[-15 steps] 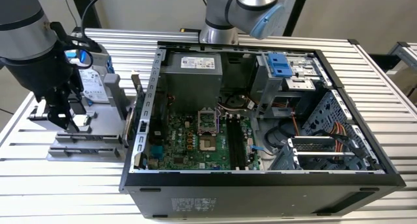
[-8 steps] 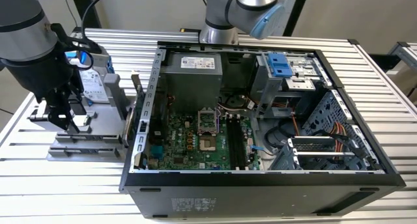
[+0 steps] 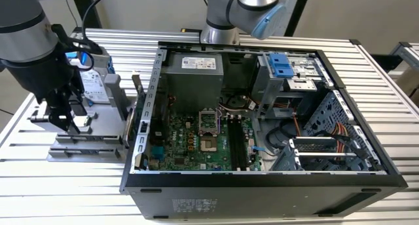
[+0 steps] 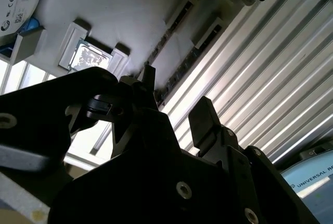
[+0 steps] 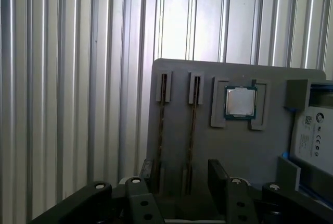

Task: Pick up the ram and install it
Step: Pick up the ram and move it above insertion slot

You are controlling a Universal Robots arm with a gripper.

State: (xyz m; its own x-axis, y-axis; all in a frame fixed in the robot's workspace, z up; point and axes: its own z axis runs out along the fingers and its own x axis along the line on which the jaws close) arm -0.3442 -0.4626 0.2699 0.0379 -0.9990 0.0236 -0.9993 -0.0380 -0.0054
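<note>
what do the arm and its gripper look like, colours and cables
The arm is a silver-grey metal tube with a light blue joint cap near its base. A black cable hangs beside it. The gripper is matte black and blocky, with two flat fingers and silver screw heads.

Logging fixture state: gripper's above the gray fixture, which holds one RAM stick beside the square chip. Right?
No, two. The first wrist view shows a ram stick and a second ram stick in the gray fixture beside the square chip, gripper above.
</note>
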